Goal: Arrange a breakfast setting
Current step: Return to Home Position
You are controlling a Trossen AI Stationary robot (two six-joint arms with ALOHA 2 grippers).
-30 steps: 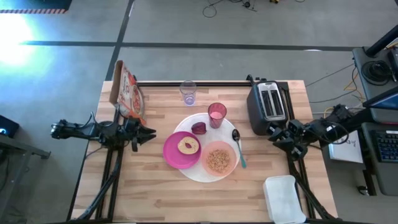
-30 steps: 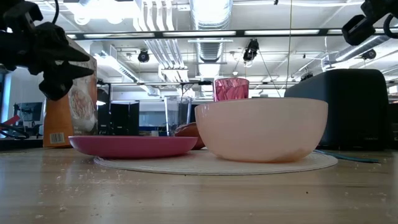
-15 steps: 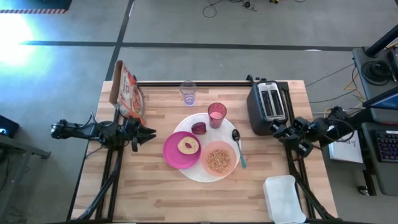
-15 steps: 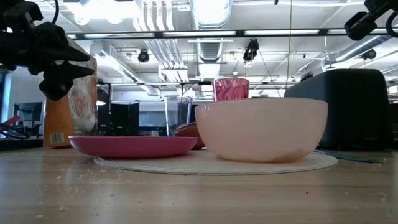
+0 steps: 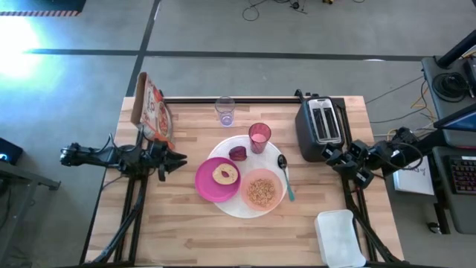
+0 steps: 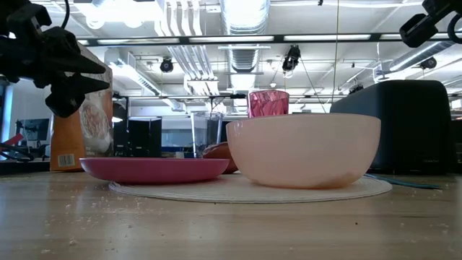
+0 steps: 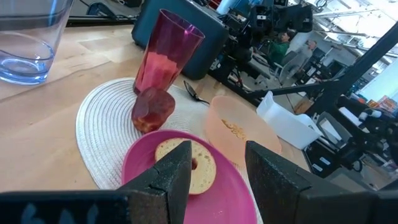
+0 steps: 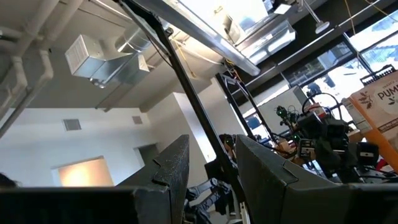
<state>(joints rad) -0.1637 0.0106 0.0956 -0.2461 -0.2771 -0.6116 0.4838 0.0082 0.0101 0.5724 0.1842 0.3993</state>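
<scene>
The white round mat lies at the table's middle. On it rest the magenta plate with a bagel half, the peach bowl with cereal, the pink cup, a dark red fruit and the teal-handled spoon. The clear glass stands behind the mat. The orange cereal box stands at the far left. My left gripper is open and empty, left of the plate, and its wrist view shows the fingers pointing at the plate. My right gripper is open and empty, by the toaster's near right corner.
A black toaster stands at the far right, close to my right gripper. A white lidded container sits at the near right corner. Bare wood lies along the near edge and near left. The right wrist view looks up at the ceiling.
My right gripper has drawn back a little toward the table's right edge and risen slightly, then stopped. Nothing on the table has moved.
</scene>
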